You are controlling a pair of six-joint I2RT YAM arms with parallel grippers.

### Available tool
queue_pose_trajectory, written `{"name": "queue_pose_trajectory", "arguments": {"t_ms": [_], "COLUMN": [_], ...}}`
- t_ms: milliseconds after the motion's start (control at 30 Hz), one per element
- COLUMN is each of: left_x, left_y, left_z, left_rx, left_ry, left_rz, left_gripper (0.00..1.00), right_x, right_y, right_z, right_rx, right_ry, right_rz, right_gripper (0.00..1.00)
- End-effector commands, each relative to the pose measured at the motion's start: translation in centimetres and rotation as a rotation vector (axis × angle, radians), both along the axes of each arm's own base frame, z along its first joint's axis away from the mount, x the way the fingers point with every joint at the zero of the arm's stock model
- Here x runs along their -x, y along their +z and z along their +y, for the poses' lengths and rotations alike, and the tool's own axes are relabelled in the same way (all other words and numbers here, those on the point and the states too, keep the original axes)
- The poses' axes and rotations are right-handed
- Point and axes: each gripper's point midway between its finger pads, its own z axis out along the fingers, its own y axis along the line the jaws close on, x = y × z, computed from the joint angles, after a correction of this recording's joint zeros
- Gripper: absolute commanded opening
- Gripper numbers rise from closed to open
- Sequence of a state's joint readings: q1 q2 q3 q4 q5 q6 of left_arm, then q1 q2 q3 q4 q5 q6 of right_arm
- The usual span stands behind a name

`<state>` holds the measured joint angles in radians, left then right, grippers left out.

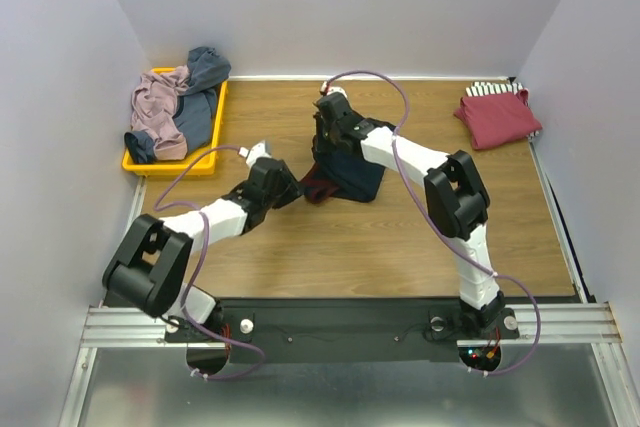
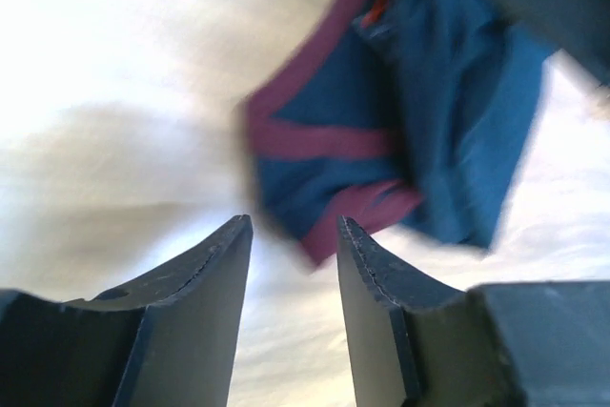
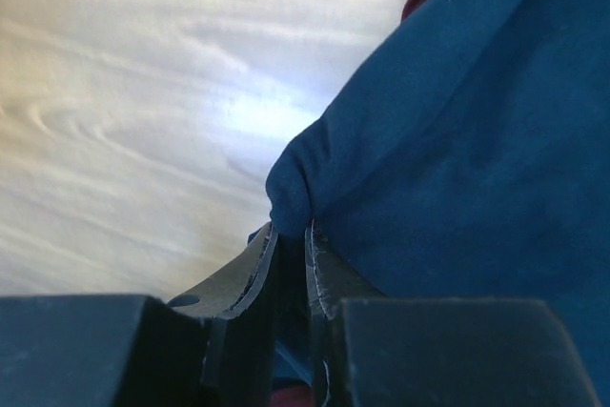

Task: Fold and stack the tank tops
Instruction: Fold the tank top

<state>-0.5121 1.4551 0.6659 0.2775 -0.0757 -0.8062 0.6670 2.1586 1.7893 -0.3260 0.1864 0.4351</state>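
Navy jersey [image 1: 350,175]: bunched at the middle of the table [image 1: 380,247], its maroon trim [image 2: 315,140] showing along the edge nearest my left arm. My right gripper [image 3: 291,235] comes down on its far side and pinches a fold of the navy cloth, my fingers pressed almost together on it. My left gripper [image 2: 294,226] sits just beside the trimmed edge, fingers spread, nothing between them; the cloth lies beyond their tips.

Far right corner: a dark red top [image 1: 497,119] lies folded on a striped one [image 1: 492,89]. Far left: a yellow tray [image 1: 170,169] holds a mauve top [image 1: 155,107] and a grey-blue top [image 1: 205,77], both crumpled.
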Motion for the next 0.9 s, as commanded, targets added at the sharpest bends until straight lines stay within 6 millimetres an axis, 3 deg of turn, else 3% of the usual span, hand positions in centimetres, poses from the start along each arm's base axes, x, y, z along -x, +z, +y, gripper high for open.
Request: {"name": "queue_pose_trajectory", "arguments": {"t_ms": [0,100,233,267,300,333,367,433,533,700,867], "left_x": [1.4,2.7,4.9,5.3,5.7,6.5,6.8,8.3,9.5,11.6,11.5], "left_y": [-0.4,-0.5,0.8,0.9,1.1,1.2,1.5,1.8,2.5,4.0,5.1], "left_z": [3.2,3.2,0.5,0.0,-0.5,-1.6,-2.2,-4.4,-6.7,-11.1,-13.3], "left_rx": [-0.112,-0.149,-0.142,-0.135,-0.134,-0.126,-0.128,-0.125,-0.162,-0.237,-0.360], "left_ry": [0.067,0.049,-0.065,-0.094,-0.126,-0.176,-0.224,-0.326,-0.415,-0.510,-0.484], "left_rz": [-0.036,-0.054,-0.120,-0.130,-0.154,-0.162,-0.196,-0.231,-0.299,-0.422,-0.523], "left_gripper": [0.52,0.53,0.59,0.59,0.59,0.59,0.60,0.60,0.60,0.60,0.59], "right_x": [1.1,2.5,5.4,6.8,7.6,7.9,8.8,9.4,9.5,8.8,8.2], "right_y": [1.1,-0.5,-2.7,-4.0,-4.1,-2.9,-3.9,-2.7,-1.8,-1.2,-1.3], "right_z": [0.4,-0.1,-2.1,-3.0,-3.3,-3.9,-5.0,-5.4,-6.1,-5.6,-5.6], "right_rx": [-0.023,0.006,0.059,0.088,0.093,0.088,0.106,0.066,0.003,-0.063,-0.112], "right_ry": [0.109,0.156,0.198,0.229,0.242,0.242,0.235,0.249,0.238,0.244,0.229], "right_rz": [-0.012,0.025,0.079,0.109,0.115,0.096,0.121,0.120,0.131,0.144,0.174], "right_gripper": [0.00,0.00,0.00,0.00,0.00,0.00,0.01,0.00,0.00,0.00,0.00]}}
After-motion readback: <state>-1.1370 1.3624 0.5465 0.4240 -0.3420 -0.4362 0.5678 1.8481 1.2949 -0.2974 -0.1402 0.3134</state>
